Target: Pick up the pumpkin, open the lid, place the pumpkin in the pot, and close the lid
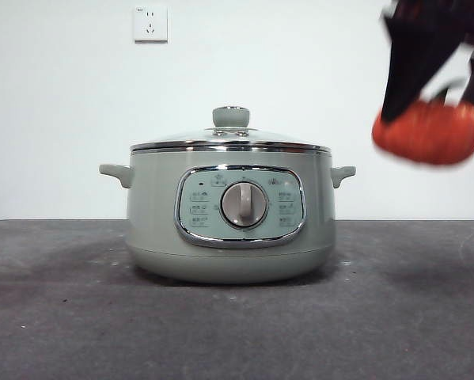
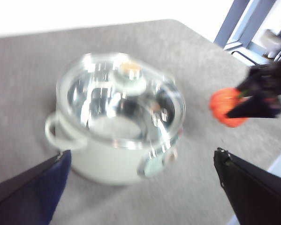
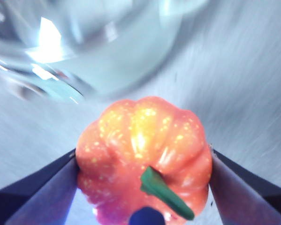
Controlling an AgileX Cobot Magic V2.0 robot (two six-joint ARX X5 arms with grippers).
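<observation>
My right gripper (image 1: 434, 119) clamps glossy orange ribbed pumpkin (image 3: 145, 154) between jaws, airborne beside lidded sage-green pot (image 1: 230, 218); left gripper (image 2: 140, 164) spread wide, empty.

Access around the pot (image 1: 230, 229). The lid (image 1: 230, 141) sits shut on the rim, blocking the opening; only its knob (image 1: 231, 117) projects above, with open air over it. Bare table (image 1: 54, 301) lies before and beside the pot. The right claw (image 1: 434, 103), clamped on the pumpkin (image 1: 430, 131), occupies the air beside one side handle (image 1: 343, 172).
</observation>
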